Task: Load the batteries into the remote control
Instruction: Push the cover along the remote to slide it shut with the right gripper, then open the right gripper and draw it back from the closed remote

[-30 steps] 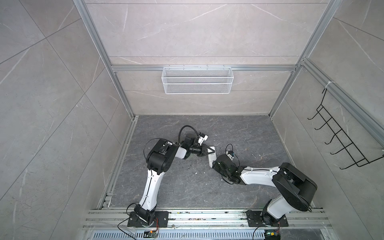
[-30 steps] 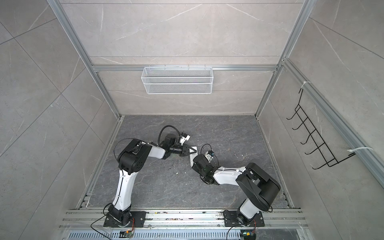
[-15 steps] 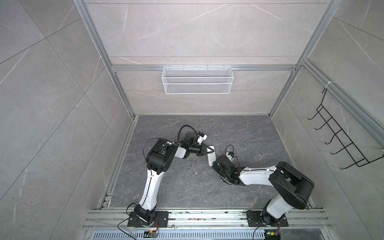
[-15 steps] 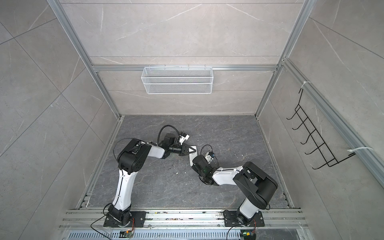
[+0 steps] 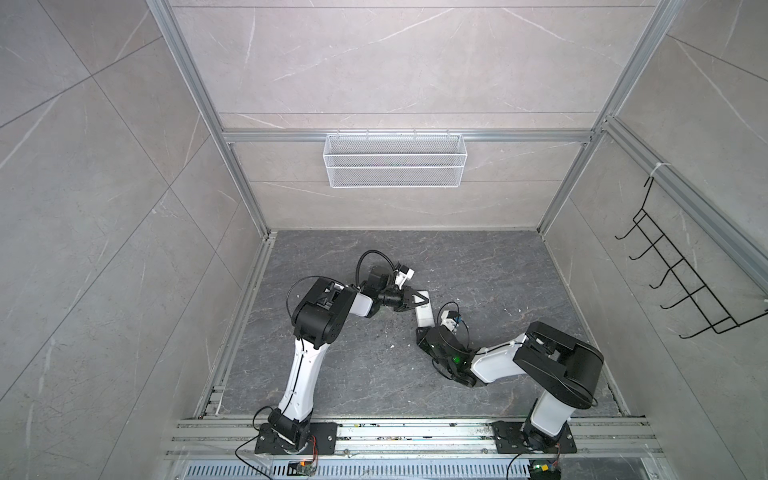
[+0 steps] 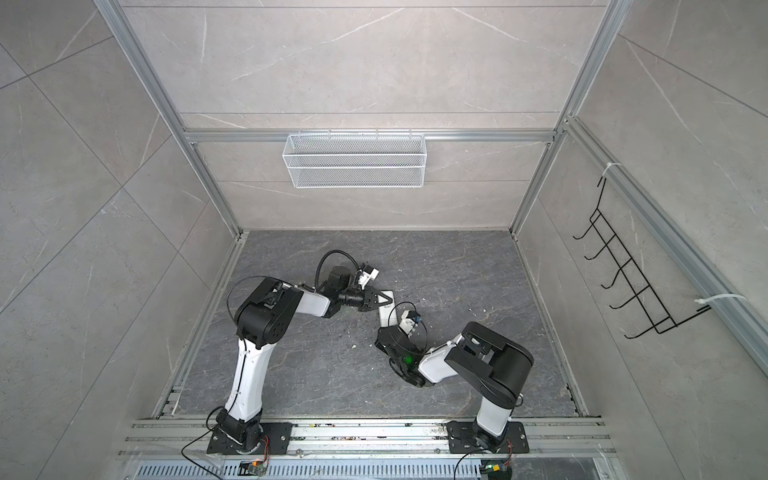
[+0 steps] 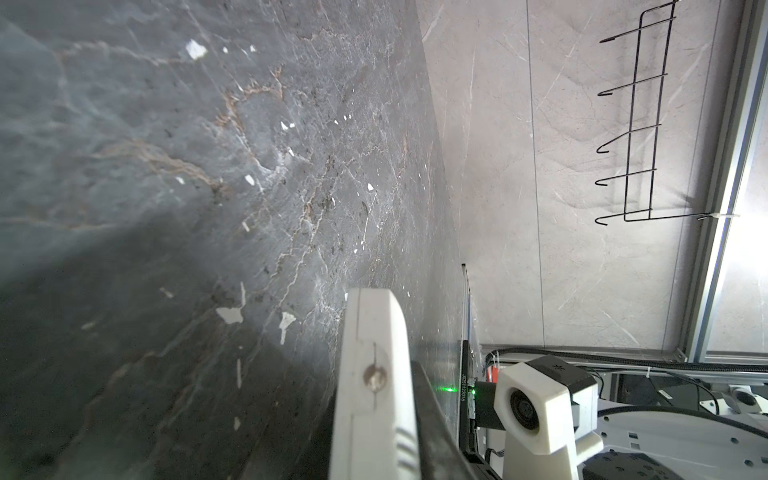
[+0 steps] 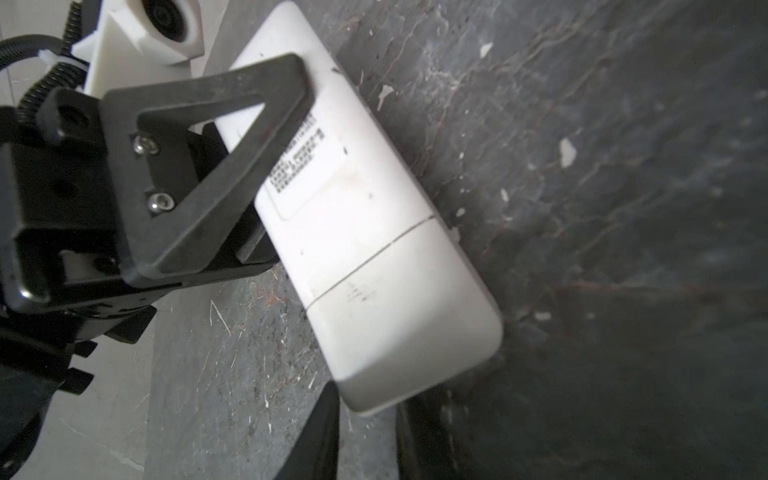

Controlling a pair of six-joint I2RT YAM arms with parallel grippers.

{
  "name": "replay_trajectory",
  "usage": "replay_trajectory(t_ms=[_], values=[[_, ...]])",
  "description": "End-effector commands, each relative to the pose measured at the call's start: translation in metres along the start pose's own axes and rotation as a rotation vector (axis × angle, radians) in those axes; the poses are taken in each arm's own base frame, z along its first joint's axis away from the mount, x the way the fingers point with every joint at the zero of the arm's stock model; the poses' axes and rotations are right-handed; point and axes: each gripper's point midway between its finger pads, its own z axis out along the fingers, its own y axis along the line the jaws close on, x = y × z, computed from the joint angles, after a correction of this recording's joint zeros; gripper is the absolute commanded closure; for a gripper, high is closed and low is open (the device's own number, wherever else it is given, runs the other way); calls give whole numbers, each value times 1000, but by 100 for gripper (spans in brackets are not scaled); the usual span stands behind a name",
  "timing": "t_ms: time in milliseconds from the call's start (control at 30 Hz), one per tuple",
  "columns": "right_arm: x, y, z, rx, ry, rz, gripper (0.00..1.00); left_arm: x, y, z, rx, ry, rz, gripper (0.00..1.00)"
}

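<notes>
In both top views the left gripper (image 5: pixel 423 300) sits low and unmoved, jaws pinching the remote control (image 5: pixel 426 322) at its far end, right gripper (image 5: pixel 424 334) at the near end with its elbow swung inward since earlier; in the right wrist view the right jaws are narrowly apart, grip unclear.

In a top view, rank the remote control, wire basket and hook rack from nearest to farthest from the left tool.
1. remote control, clamped in the left tool, mid-floor.
2. wire basket, on the back wall.
3. hook rack, on the right wall.
</notes>
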Motion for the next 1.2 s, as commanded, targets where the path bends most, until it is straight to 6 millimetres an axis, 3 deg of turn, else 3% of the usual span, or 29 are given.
replay_trajectory(t_ms=[0,267,367,600,733,1000,1167], values=[[-15,15,3,-61,-85,-35,75,15,10,10,-6,35,-22,100],[-20,22,-10,26,-28,-249,74,15,6,6,-26,33,1,100],[-19,13,-24,88,20,-373,69,15,7,5,-40,29,2,100],[-5,-5,-48,93,138,-465,56,16,9,3,-56,27,4,100],[3,-17,-47,101,162,-439,55,16,10,4,-58,28,-1,100],[10,-15,-31,98,168,-412,55,18,8,3,-57,32,-3,100],[4,-13,-28,112,153,-419,63,18,6,2,-51,35,-3,100]])
